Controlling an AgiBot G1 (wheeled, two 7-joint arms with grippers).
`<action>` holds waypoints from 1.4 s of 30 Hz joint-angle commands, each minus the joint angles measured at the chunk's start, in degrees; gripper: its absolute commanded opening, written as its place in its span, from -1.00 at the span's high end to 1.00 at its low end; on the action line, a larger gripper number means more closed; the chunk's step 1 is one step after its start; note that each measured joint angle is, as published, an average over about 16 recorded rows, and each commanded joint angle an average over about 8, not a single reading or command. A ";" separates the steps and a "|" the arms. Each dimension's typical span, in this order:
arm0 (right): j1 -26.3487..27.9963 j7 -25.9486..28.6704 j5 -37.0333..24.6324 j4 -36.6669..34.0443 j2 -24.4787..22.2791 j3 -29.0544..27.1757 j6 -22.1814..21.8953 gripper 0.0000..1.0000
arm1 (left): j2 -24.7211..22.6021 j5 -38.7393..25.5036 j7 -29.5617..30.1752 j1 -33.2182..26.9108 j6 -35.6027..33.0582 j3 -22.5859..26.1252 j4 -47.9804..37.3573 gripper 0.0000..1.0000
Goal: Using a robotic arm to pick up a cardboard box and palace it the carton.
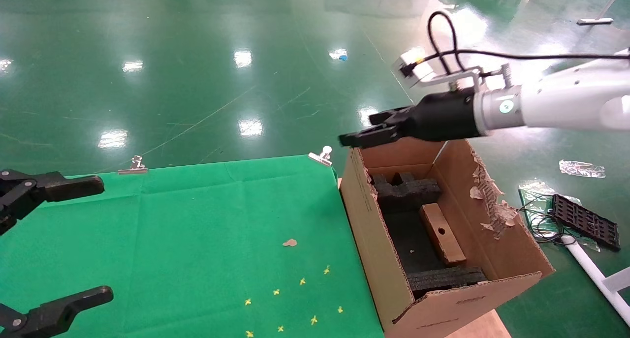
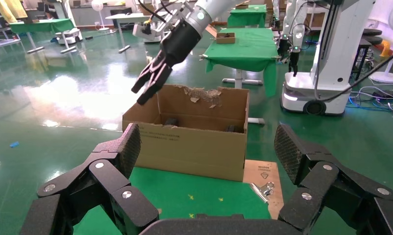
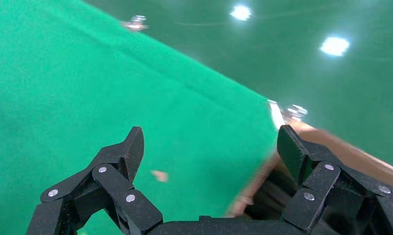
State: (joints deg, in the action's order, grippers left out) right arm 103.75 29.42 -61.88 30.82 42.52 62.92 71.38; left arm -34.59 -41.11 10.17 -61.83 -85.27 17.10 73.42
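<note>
The small cardboard box [image 1: 443,232] lies inside the large carton [image 1: 369,230], tilted between black foam pieces [image 1: 406,188], its round hole facing up. The robotic arm [image 1: 566,102] reaches in from the right. Its right gripper [image 1: 364,129] is open and empty, hovering above the carton's far left corner. In the left wrist view the same gripper [image 2: 143,90] hangs over the carton [image 2: 194,142]. My left gripper [image 1: 64,239] is open and empty at the table's left edge, its fingers [image 2: 126,152] spread wide.
The green cloth table [image 1: 197,230] carries small yellow marks [image 1: 302,281] and a cardboard scrap [image 1: 290,242]. Metal clips [image 1: 322,156] pin the cloth at its far edge. A black tray and cables [image 1: 583,220] lie on the floor to the right.
</note>
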 commanded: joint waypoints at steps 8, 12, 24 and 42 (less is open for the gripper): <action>-9.95 -4.40 4.72 10.08 -1.77 -11.06 3.38 -1.00 | 0.01 0.02 -0.01 -0.01 0.01 0.03 0.00 -1.00; -14.39 -6.37 6.83 14.58 -2.56 -16.00 4.88 -1.00 | 0.02 0.03 -0.02 -0.01 0.02 0.04 0.00 -1.00; -27.66 -12.24 13.13 28.03 -4.92 -30.75 9.39 -1.00 | 0.03 0.05 -0.04 -0.02 0.03 0.07 0.00 -1.00; -44.22 -19.27 20.95 44.63 -7.80 -49.04 14.93 -1.00 | 0.05 0.08 -0.06 -0.01 0.06 0.11 -0.02 -1.00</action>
State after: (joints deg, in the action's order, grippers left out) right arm 60.44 10.49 -41.32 74.58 34.85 14.85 86.03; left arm -34.54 -41.03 10.11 -61.85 -85.21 17.22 73.41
